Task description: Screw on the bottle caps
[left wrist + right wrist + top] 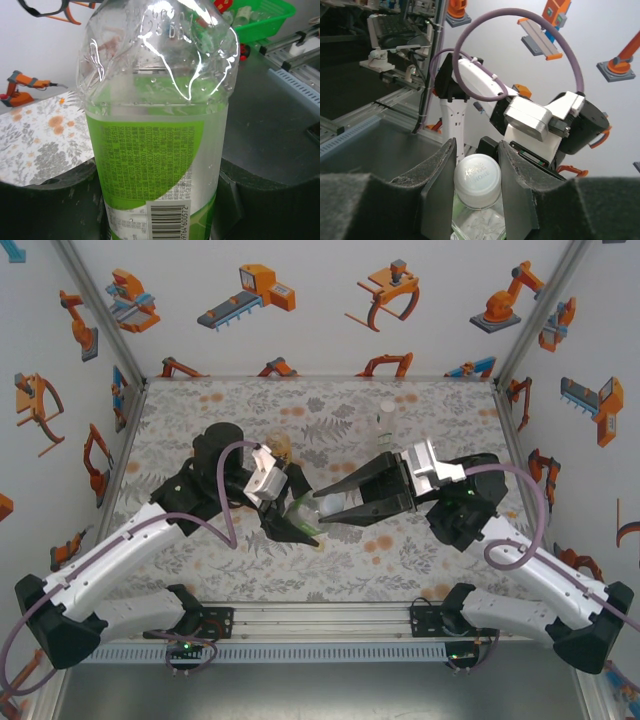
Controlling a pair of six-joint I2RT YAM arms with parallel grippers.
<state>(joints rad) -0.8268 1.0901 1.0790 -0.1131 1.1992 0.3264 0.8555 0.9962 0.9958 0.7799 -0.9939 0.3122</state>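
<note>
Barcode [167,223] digits ending "600572" on the green label [145,160] of the bottle [155,75]; white cap [477,180] lettering unreadable.

A clear green-labelled bottle [155,165] lies steeply tilted, a whitish cap [477,175] on its neck. Behind it sits an amber bottle [283,448]; farther right another clear bottle [383,425] stands upright.

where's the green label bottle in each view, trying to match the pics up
Top external: green label bottle near the picture's centre, lying tilted.
Left wrist: centre of frame, close up, label facing the camera.
Right wrist: bottom centre, under its white cap, which the right gripper pinches.
Shared landmark: the left arm's white wrist block, just behind the bottle.
</note>
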